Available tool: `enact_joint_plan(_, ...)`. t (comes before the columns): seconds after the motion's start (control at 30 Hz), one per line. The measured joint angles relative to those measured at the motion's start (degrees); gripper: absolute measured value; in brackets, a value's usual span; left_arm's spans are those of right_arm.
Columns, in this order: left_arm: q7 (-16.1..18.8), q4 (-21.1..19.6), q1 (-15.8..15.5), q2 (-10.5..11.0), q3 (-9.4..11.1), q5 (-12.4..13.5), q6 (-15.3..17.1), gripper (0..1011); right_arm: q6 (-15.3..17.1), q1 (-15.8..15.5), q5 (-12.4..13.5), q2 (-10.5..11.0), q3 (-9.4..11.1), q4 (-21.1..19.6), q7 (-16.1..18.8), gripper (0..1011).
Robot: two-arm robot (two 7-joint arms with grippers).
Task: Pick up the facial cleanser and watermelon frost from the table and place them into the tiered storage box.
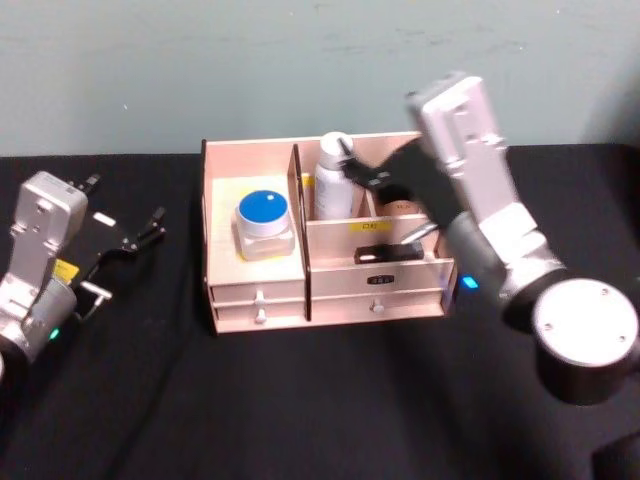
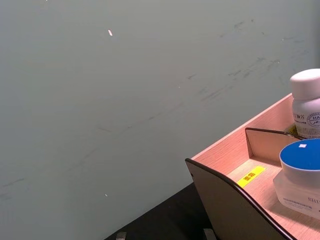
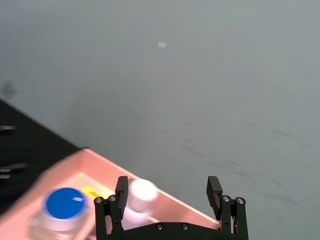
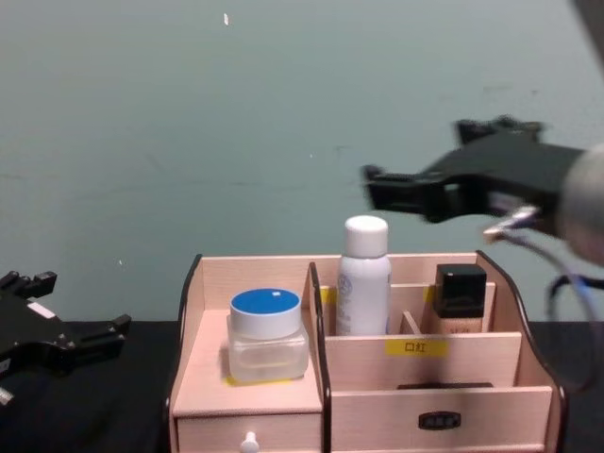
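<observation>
On the black table (image 1: 330, 400), the tiered storage box (image 1: 255, 290) already holds the blue-lidded jar (image 1: 265, 224) and the white bottle (image 1: 333, 178), so the task looks done, with the right gripper (image 4: 429, 198) hanging spread and empty above the bottle and the left gripper (image 1: 135, 238) parked spread at the box's left.

light: dim, even, greenish | shadows: soft | blur: right gripper (image 4: 415, 196) smeared, right wrist view soft

- tiered storage box (image 1: 330, 270) mid-table (image 1: 320, 420)
- jar (image 1: 265, 225) in its left compartment
- bottle (image 1: 335, 180) upright in rear compartment, right of jar
- right gripper (image 4: 415, 193) above box, spread
- left gripper (image 1: 130, 235) left of box, spread
</observation>
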Motion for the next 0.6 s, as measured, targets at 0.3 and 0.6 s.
enact_joint_plan(0.3,0.0,0.0,0.0,0.0,0.0,0.0,0.0,1001,-3.61,-2.64,-0.45,0.64,8.2,1.12,-3.39,1000)
enact_joint_plan(0.6,0.0,0.0,0.0,0.0,0.0,0.0,0.0,1001,-5.38,-4.16,0.04,0.6,12.61,3.75,-4.04,1000)
